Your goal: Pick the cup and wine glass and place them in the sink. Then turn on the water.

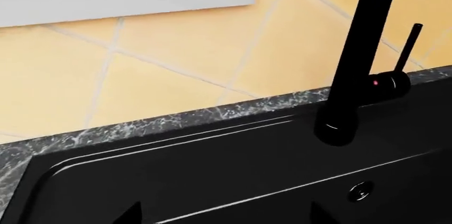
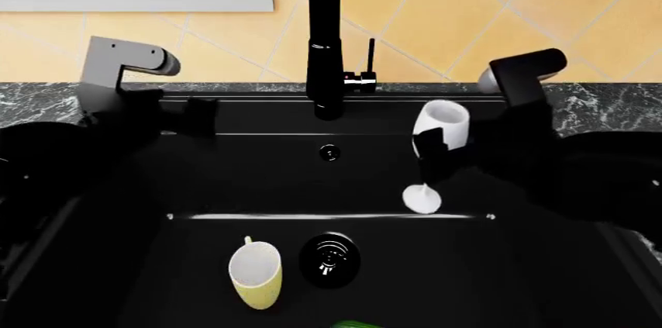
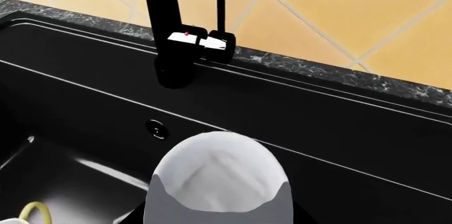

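In the head view we see our right gripper [image 2: 432,148] closed around the bowl of the wine glass [image 2: 439,130], holding it above the right side of the sink [image 2: 124,266], the glass roughly upright with a slight lean, its thin stem running down to the round foot, which hangs over the far wall of the basin near the ledge line. Our right wrist view shows the white bowl [image 3: 215,173] close up between dark fingers, with the black tap [image 3: 166,28] and its thin lever [image 3: 220,4] standing on the far rim beyond it. The cup [image 2: 256,272] stands upright on the sink floor, near and left of centre, its white inside visible to us and its small handle at the far side, just beside the round drain [image 2: 329,258] on its right. Our left gripper [image 2: 191,116] hovers over the far left edge of the sink, holding nothing; against the black basin we cannot tell whether its jaws are apart or together. The left wrist view looks across the marble-veined counter [image 1: 141,128] and the yellow wall tiles [image 1: 162,65] towards the tap column
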Robot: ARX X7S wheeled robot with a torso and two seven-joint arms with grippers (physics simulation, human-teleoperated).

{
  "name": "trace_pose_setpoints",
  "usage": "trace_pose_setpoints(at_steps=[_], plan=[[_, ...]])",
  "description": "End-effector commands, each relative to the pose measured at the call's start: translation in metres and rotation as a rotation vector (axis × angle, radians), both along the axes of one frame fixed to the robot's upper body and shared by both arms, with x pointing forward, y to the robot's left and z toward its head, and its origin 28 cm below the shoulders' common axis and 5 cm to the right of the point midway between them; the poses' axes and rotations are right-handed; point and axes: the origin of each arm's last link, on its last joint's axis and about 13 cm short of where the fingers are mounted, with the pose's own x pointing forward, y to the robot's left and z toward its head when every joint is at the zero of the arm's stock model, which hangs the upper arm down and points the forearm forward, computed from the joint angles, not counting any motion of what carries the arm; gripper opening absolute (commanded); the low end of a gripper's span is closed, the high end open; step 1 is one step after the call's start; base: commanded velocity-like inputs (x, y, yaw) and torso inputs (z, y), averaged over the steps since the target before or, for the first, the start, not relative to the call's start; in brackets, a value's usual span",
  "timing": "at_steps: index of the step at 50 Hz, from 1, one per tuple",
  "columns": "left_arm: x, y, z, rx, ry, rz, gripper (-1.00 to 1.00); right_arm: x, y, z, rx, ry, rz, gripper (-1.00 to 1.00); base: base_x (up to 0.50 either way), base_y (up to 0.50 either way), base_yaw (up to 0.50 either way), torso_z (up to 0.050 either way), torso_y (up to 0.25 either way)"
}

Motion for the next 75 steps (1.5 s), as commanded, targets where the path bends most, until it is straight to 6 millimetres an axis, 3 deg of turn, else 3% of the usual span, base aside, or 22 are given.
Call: trace_pose_setpoints(at_steps=[1,19,48,75], plan=[[0.007,0.005,0.008,-0.028,-0.038,0.09,1.0,0.005,0.001,-0.005,-0.016,0.001,0.011,-1.0,0.0,0.0,0.0,0.0,0.0],[0.01,0.005,0.008,-0.018,-0.021,0.116,1.0,0.018,0.0,-0.018,-0.037,0.029,-0.008,-1.0,0.0,0.0,0.0,0.0,0.0],[0.009,0.006,0.008,-0.042,-0.015,0.107,1.0,0.025,0.01,-0.066,-0.04,0.119,0.008,-1.0,0.0,0.0,0.0,0.0,0.0],[0.009,0.006,0.007,-0.041,-0.015,0.104,1.0,0.027,0.017,-0.086,-0.012,0.149,0.019,-1.0,0.0,0.0,0.0,0.0,0.0]])
